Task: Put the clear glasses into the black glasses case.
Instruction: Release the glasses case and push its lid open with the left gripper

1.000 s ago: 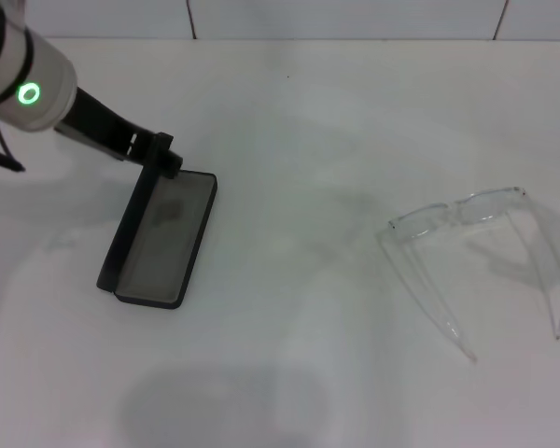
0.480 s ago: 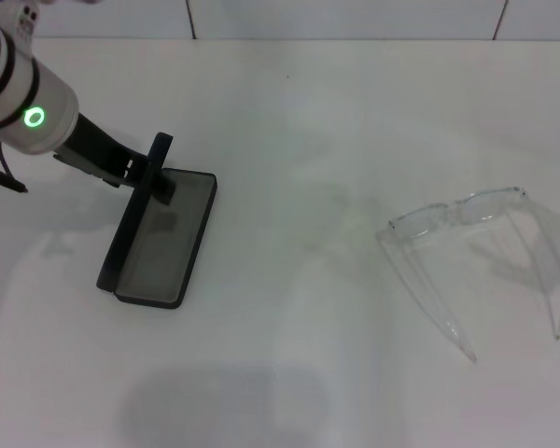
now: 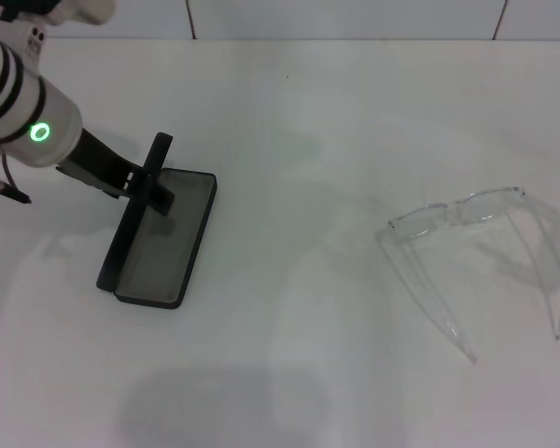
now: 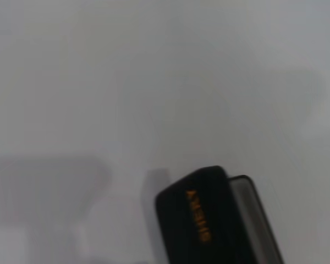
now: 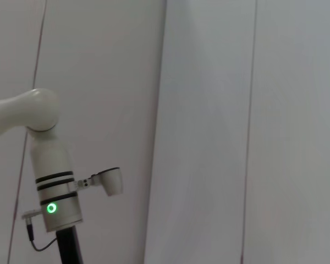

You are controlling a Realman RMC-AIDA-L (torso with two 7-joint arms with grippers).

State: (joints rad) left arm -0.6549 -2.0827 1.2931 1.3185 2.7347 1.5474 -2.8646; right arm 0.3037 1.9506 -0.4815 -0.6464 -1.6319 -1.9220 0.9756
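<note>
A: White tabletop (image 3: 289, 121), tiled wall behind — nothing btwn the objects.

B: Left gripper (image 3: 155, 177)?

A: At far end of black glasses case (image 3: 159, 241), fingers open at its upright lid. Case open, tray flat, table's left side.

B: Clear glasses (image 3: 476, 261)?

A: Well apart to the right, arms unfolded toward robot. Right gripper not visible.

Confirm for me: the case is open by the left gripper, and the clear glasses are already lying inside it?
Not quite. The black glasses case is open by the left gripper, but the clear glasses lie apart on the table, off to the robot's right. The head view shows only grey lining in the case.
</note>
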